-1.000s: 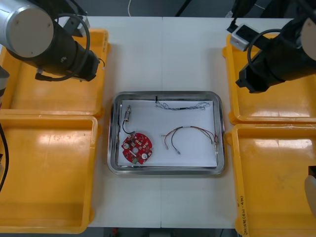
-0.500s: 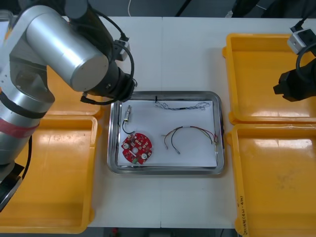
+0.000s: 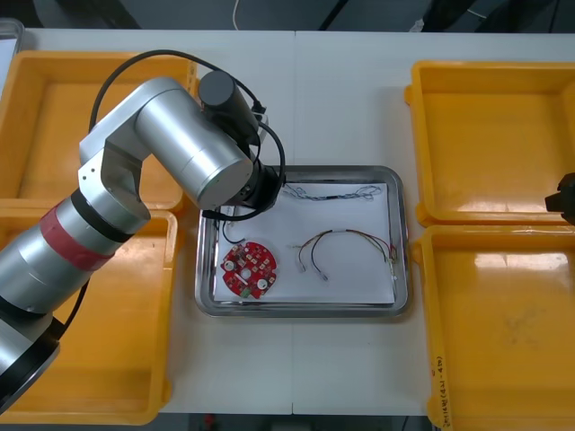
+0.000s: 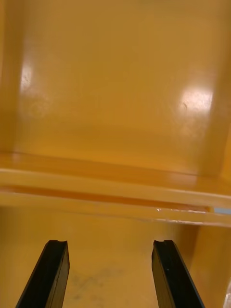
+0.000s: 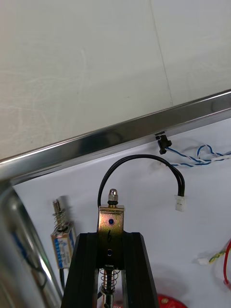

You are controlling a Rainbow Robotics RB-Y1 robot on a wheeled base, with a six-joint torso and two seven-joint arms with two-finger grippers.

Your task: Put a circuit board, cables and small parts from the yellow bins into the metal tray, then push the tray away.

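Note:
The metal tray (image 3: 402,235), white inside, sits mid-table. In it lie a round red circuit board (image 3: 250,268), a red and yellow cable (image 3: 346,245) and a twisted blue and white cable (image 3: 329,192). My left arm (image 3: 193,148) reaches over the tray's far left corner. In the left wrist view my left gripper (image 5: 109,237) is shut on a small metal part (image 5: 111,222) with a black cable (image 5: 144,161), just above the white floor. A second small metal part (image 5: 62,237) lies beside it. My right gripper (image 4: 109,244) hangs open over an orange bin (image 4: 115,96).
Two yellow bins (image 3: 54,117) (image 3: 81,359) flank the tray on the left, and two more (image 3: 490,135) (image 3: 503,332) on the right. The right arm (image 3: 564,199) is at the right edge. The tray rim (image 5: 120,139) runs just past the held part.
My left arm has swung from over the far left bin to the tray's far left corner. The right arm has drawn back toward the right edge.

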